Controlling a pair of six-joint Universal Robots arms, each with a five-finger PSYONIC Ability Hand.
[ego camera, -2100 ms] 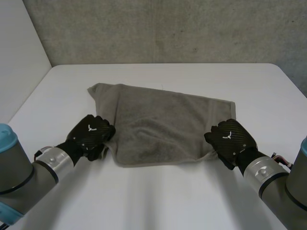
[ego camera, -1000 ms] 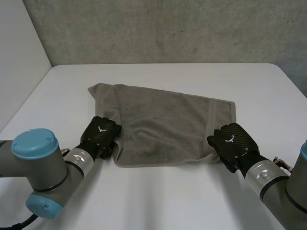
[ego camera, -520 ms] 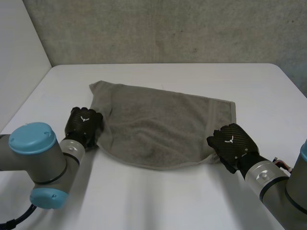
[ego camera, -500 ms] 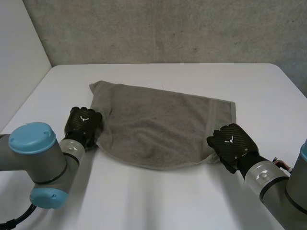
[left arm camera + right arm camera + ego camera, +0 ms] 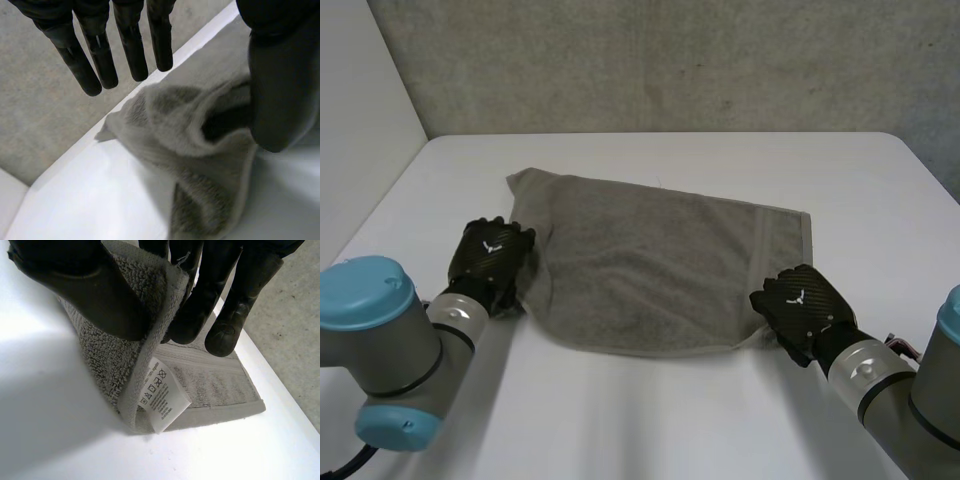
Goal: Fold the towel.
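Left hand [image 5: 492, 258] has slid outward over the last two seconds, dragging the towel [image 5: 650, 265] wider across the table [image 5: 650, 420].
Its fingers are straight and released over the bunched near-left corner, with the thumb perhaps just resting on it. The right hand [image 5: 800, 305] pinches the near-right corner, label [image 5: 162, 395] dangling. Best to re-pinch the left corner first, then lift both evenly toward the far edge.

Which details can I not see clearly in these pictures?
1. Head view: the right hand covers the towel corner that it pinches.
2. Left wrist view: the thumb of the left hand hides whether it touches the towel.
3. Right wrist view: the print on the care label is too small to read.
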